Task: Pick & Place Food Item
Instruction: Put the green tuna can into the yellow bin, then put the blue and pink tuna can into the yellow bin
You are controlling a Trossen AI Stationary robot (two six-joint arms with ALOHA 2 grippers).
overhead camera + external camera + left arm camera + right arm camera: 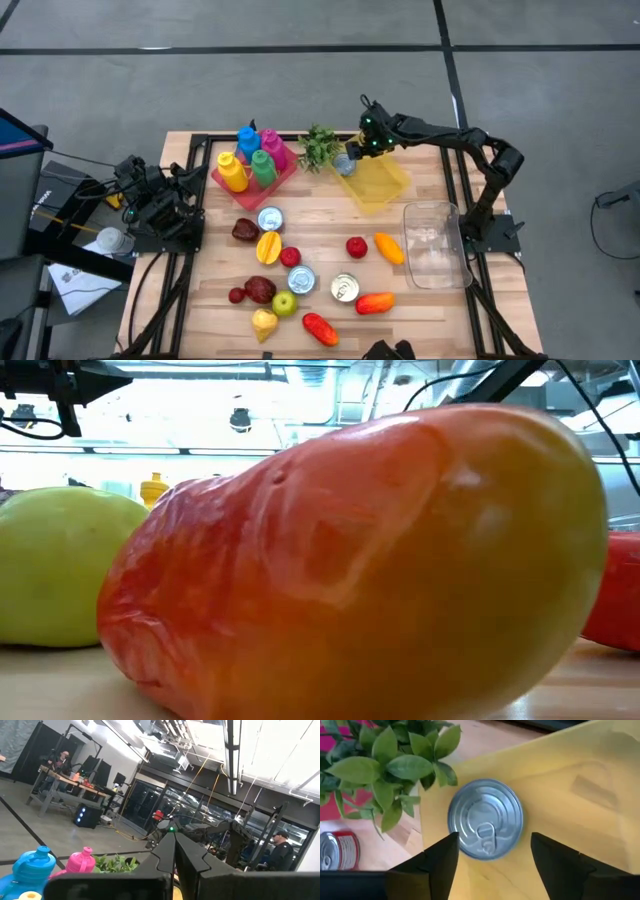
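Observation:
A silver can with a ring-pull lid (485, 818) stands upright on the floor of a yellow bin (580, 790), in the corner nearest the green plant (385, 765). In the high view the can (343, 165) is at the far end of the yellow bin (375, 182). My right gripper (492, 855) is open above the can, its two fingers spread less wide than the lid and apart from it; in the high view the right gripper (366, 147) is over the table's far side. My left gripper (175, 852) is shut and holds nothing, parked at the table's left edge (185, 205).
A red rack of coloured bottles (253, 160) stands left of the plant. A clear tub (435, 243) sits near the right edge. Fruit, vegetables and more cans (300, 280) lie over the table's middle and near side. A red-orange fruit (360, 560) fills the low view.

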